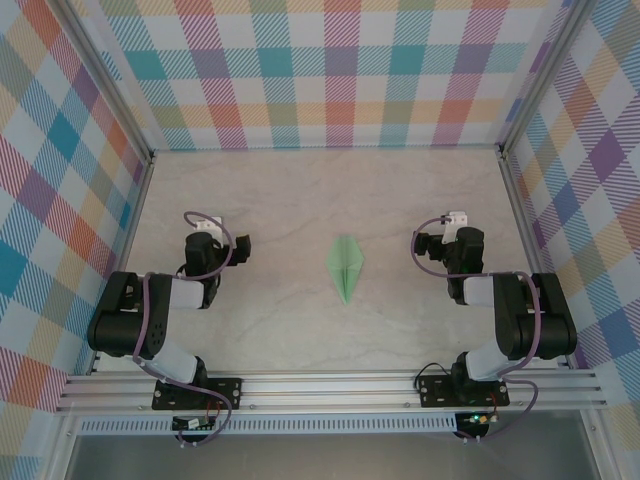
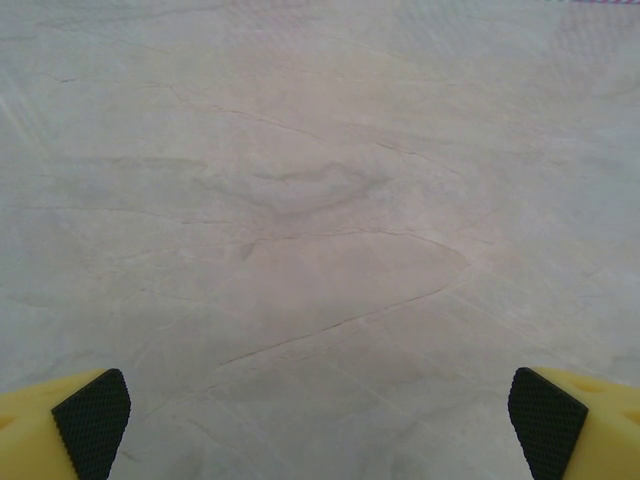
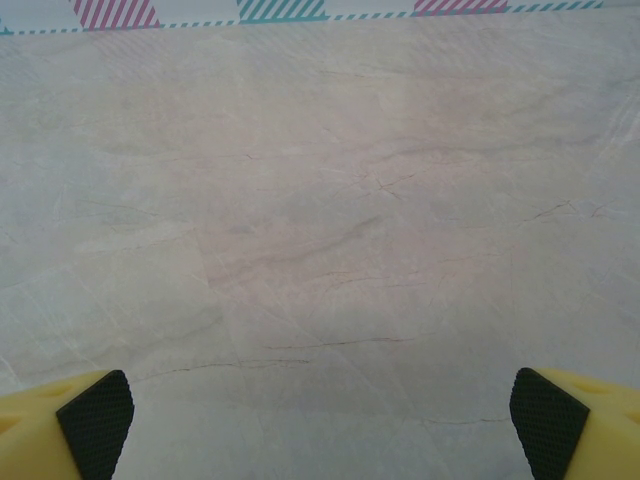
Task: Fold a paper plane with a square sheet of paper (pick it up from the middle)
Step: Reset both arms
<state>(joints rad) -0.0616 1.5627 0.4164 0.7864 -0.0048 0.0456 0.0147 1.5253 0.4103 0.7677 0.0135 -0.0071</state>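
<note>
Seen from overhead, a pale marble-patterned table (image 1: 300, 330) sits inside pastel plaid walls (image 1: 320, 60), with an aluminium rail (image 1: 330, 385) along its near edge carrying two black-and-white robot arms. On the left, the left gripper (image 1: 207, 228) hangs over bare tabletop, well apart from anything. In the left wrist view the left gripper (image 2: 320, 425) is spread wide, its yellow fingers (image 2: 40, 430) with black textured pads sitting at the two lower corners, nothing held, veined table surface between them. At the middle of the table, between the arms and touching neither, the mint-green paper plane (image 1: 345, 265) lies flat, narrow and pointed, its centre crease running from near to far. On the right, the right gripper (image 1: 452, 228) also hangs above bare table. In the right wrist view the right gripper (image 3: 322, 425) is likewise fully spread and empty, and a strip of plaid wall edges the top of the picture.
</note>
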